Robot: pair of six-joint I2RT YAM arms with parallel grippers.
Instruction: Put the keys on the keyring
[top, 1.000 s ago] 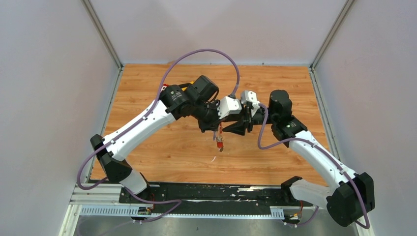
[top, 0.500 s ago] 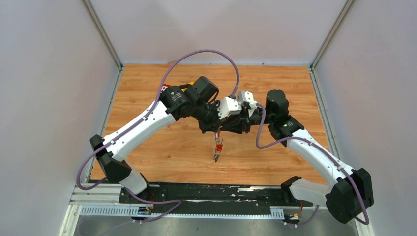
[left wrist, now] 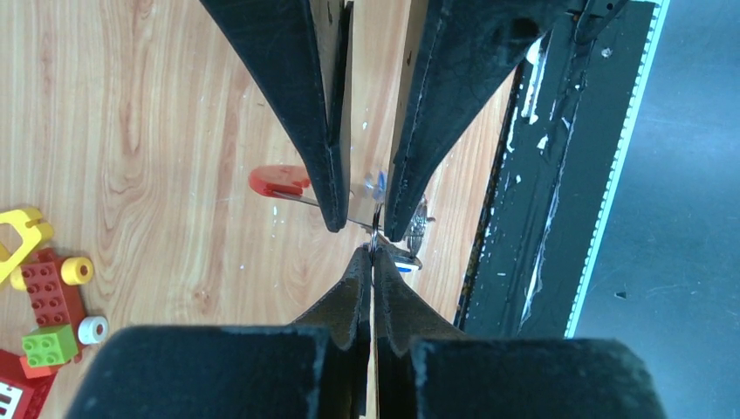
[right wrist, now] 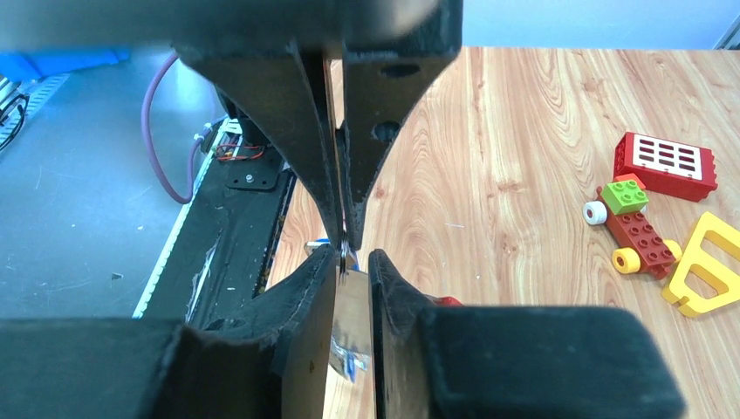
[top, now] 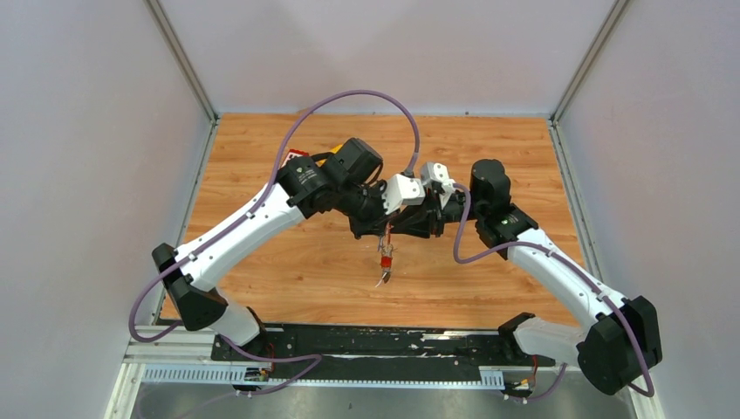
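Observation:
Both grippers meet tip to tip above the middle of the wooden table. My left gripper [top: 382,229] [left wrist: 373,253] is shut on the thin metal ring [left wrist: 373,234] of the keyring. A red piece [top: 385,257] [left wrist: 277,181] and a small silver key [top: 382,278] [left wrist: 419,229] with a blue bit [left wrist: 402,271] hang below it. My right gripper [top: 394,229] [right wrist: 353,255] faces it, jaws a narrow gap apart with a flat shiny silver key [right wrist: 349,327] between them. The right fingertips [left wrist: 332,214] flank the ring.
Toy blocks [left wrist: 48,301] [right wrist: 633,223], a yellow frame [right wrist: 707,262] and a red block with a white grille [right wrist: 668,161] lie at the far left of the table, partly hidden behind my left arm in the top view [top: 301,157]. A black rail [top: 393,342] runs along the near edge.
My right gripper has narrowed its jaws. The hanging red piece and key have swung slightly left. My left arm has shifted a little left.

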